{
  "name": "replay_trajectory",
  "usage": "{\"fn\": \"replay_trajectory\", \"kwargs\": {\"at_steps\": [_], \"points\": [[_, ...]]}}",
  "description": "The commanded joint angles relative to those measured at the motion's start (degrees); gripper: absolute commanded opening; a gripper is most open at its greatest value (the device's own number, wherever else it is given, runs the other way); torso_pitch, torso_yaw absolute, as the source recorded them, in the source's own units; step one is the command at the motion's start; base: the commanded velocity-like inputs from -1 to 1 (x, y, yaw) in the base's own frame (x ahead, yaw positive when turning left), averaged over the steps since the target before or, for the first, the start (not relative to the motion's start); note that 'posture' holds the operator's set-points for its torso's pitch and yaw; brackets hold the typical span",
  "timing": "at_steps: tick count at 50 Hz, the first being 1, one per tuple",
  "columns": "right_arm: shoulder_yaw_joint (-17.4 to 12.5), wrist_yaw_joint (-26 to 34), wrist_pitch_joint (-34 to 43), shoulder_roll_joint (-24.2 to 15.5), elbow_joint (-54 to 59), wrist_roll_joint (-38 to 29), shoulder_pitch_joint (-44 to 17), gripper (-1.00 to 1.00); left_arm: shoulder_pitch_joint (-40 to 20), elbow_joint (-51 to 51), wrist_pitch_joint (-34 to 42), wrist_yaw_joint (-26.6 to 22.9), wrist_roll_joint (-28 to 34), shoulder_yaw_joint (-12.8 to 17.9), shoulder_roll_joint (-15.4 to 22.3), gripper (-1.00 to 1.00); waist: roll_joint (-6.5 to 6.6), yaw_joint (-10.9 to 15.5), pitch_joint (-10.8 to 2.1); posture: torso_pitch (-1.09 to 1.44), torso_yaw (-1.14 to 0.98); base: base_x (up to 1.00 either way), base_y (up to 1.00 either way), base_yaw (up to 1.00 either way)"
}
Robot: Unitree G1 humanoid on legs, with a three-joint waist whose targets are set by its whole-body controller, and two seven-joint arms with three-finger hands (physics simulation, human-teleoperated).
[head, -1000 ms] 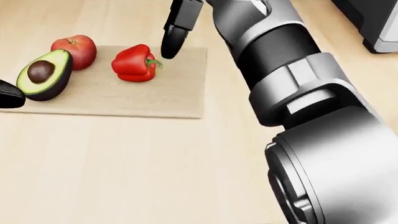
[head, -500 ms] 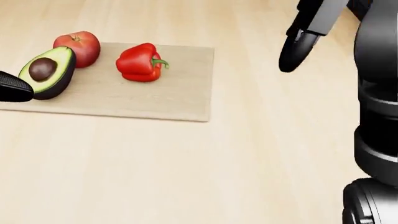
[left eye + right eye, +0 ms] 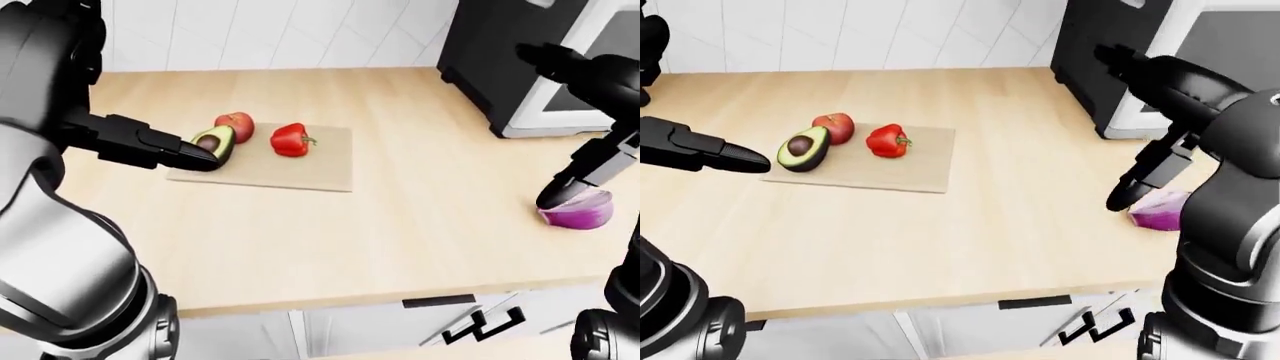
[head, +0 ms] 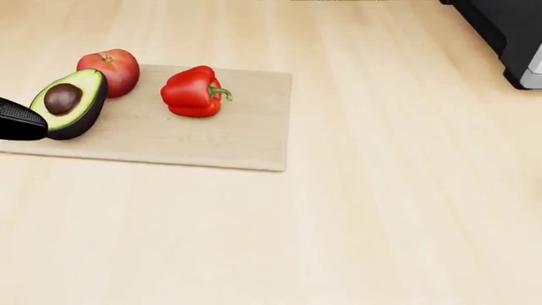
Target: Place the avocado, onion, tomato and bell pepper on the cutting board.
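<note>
Avocado (image 4: pixel 68 103), tomato (image 4: pixel 110 70) and bell pepper (image 4: pixel 193 92) rest on the cutting board (image 4: pixel 246 136) — the onion (image 3: pixel 578 214) lies far right beneath the right hand (image 3: pixel 560 193); left hand (image 3: pixel 725 156) beside the avocado — finger spread of either hand cannot be determined.

A rendered home kitchen: a pale wooden countertop (image 3: pixel 400 217) runs beneath a white tiled wall (image 3: pixel 280 30), with white cabinet fronts and a black handle (image 3: pixel 485 326) below its edge, and a dark appliance (image 3: pixel 500 67) standing at the right.
</note>
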Motion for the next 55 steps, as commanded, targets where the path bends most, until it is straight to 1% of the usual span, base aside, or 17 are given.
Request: {"fn": "replay_trajectory", "kwargs": {"at_steps": [1, 4, 6, 13, 17, 19, 25, 29, 38, 46, 52, 55], "points": [[-2.3, -1.4, 0.0, -1.5, -1.7, 1.0, 0.4, 1.0, -1.5, -0.7, -0.9, 0.6, 0.4, 0.6, 0.6, 1.0, -0.19, 0.0, -1.44, 0.0, -0.06, 0.0, 0.0, 0.0], [-4.6, -3.3, -1.1, -3.0, -1.2, 2.5, 3.9, 1.0, -1.4, -0.6, -1.2, 1.0, 0.2, 0.6, 0.3, 1.0, -0.39, 0.1, -1.46, 0.0, -0.06, 0.0, 0.0, 0.0], [-5.5, -4.4, -1.7, -3.9, -0.6, 3.3, 5.6, 1.0, -1.3, -0.7, -1.1, 1.0, 0.1, 0.7, 0.4, 1.0, -0.54, 0.1, -1.53, 0.0, -0.06, 0.0, 0.0, 0.0], [-7.4, -7.8, -4.3, -5.6, 2.2, 4.6, 9.7, 1.0, -0.6, -1.2, -1.0, 1.3, -0.1, 0.8, 0.4, 1.0, -0.85, 0.2, -1.63, 0.0, -0.06, 0.0, 0.0, 0.0], [-7.2, -10.5, -5.1, -5.5, 5.3, 4.7, 10.0, 1.0, -0.4, -1.6, -0.6, 1.0, -0.3, 0.8, 0.7, 1.0, -1.01, 0.2, -1.72, 0.0, -0.06, 0.0, 0.0, 0.0], [-7.6, -11.9, -5.4, -5.5, 6.7, 5.1, 10.3, 1.0, -0.9, -1.4, -0.5, 1.0, -0.3, 0.8, 0.9, 1.0, -1.05, 0.1, -1.79, 0.0, -0.06, 0.0, 0.0, 0.0], [-7.2, -14.5, -6.0, -5.1, 10.0, 5.6, 10.8, 1.0, -1.9, -0.4, -0.8, 1.5, -0.6, 0.4, 0.7, 1.0, -1.2, 0.3, -1.87, 0.0, -0.06, 0.0, 0.0, 0.0], [-8.1, -15.4, -7.2, -5.6, 11.5, 5.8, 12.9, 1.0, -1.3, -0.4, -1.2, 2.1, -0.7, 0.4, 0.2, 1.0, -1.25, 0.4, -1.94, 0.0, -0.06, 0.0, 0.0, 0.0], [-9.3, -16.2, -7.8, -6.4, 13.2, 6.2, 14.3, 1.0, -0.6, -0.6, -1.4, 2.4, -1.2, 0.8, 0.5, 1.0, -1.33, 0.5, -2.07, 0.0, -0.06, 0.0, 0.0, 0.0], [-10.6, -17.4, -8.3, -5.3, 13.3, 5.9, 17.1, 1.0, -0.4, -0.9, -1.2, 2.3, -1.4, 0.9, 0.9, 1.0, -1.41, 0.5, -2.09, 0.0, -0.06, 0.0, 0.0, 0.0], [-12.7, -18.2, -9.2, -5.0, 13.6, 6.0, 20.2, 1.0, -0.2, -1.2, -1.0, 2.0, -1.2, 0.9, 1.1, 1.0, -1.42, 0.5, -2.08, 0.0, -0.06, 0.0, 0.0, 0.0], [-13.1, -18.8, -9.6, -4.4, 13.8, 5.9, 21.2, 1.0, 0.1, -1.2, -1.2, 2.1, -1.2, 1.0, 1.0, 1.0, -1.42, 0.5, -2.05, 0.0, -0.06, 0.0, 0.0, 0.0]]}}
